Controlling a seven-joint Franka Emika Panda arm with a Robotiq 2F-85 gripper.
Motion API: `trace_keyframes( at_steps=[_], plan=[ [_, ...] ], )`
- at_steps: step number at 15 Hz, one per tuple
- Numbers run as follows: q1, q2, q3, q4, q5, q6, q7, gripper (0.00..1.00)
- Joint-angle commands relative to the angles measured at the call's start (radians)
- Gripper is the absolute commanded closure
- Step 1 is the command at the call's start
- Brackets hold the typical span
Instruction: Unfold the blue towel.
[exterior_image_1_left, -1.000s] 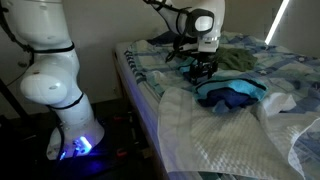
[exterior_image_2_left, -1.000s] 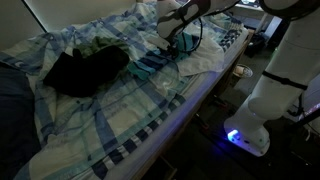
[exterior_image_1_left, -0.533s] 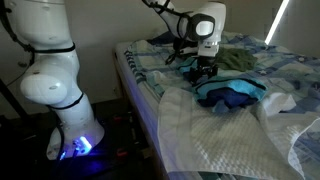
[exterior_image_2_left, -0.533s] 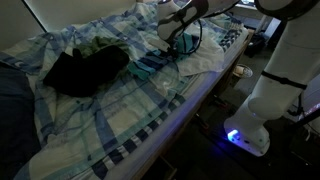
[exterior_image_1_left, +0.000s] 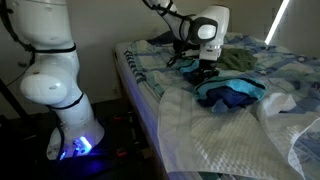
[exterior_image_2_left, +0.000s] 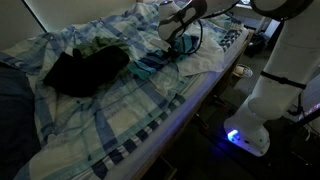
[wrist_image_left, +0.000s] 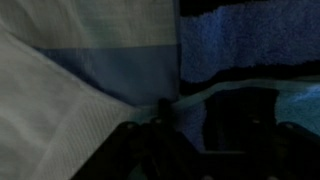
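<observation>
The blue towel (exterior_image_1_left: 232, 93) lies bunched on the bed, bright blue with dark navy stripes, resting partly on the white waffle blanket (exterior_image_1_left: 215, 135). It shows in both exterior views (exterior_image_2_left: 152, 64) and fills the right of the dark wrist view (wrist_image_left: 250, 40). My gripper (exterior_image_1_left: 206, 70) is low at the towel's middle, fingers pointing down. It also shows in the other exterior view (exterior_image_2_left: 180, 44). The fingers look spread and hold nothing. In the wrist view they are only dark shapes along the bottom.
A pale blue patterned bedsheet (exterior_image_2_left: 110, 115) covers the bed. A pile of dark clothing (exterior_image_2_left: 85, 70) lies further along it. A greenish garment (exterior_image_1_left: 238, 60) lies behind the towel. The robot base (exterior_image_1_left: 60, 110) stands beside the bed edge.
My gripper has shifted slightly toward the towel and a little lower. The towel and blanket have not moved.
</observation>
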Motion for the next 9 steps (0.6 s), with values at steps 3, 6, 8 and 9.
trace_keyframes(
  at_steps=[3, 6, 8, 9],
  plan=[
    [0.011, -0.001, -0.021, 0.014, 0.008, 0.001, 0.026, 0.87],
    [0.016, -0.018, -0.02, 0.019, -0.002, -0.008, 0.027, 0.99],
    [0.018, -0.021, -0.02, 0.027, -0.011, -0.017, 0.029, 0.66],
    [0.018, -0.019, -0.02, 0.031, -0.011, -0.022, 0.028, 0.67]
  ],
)
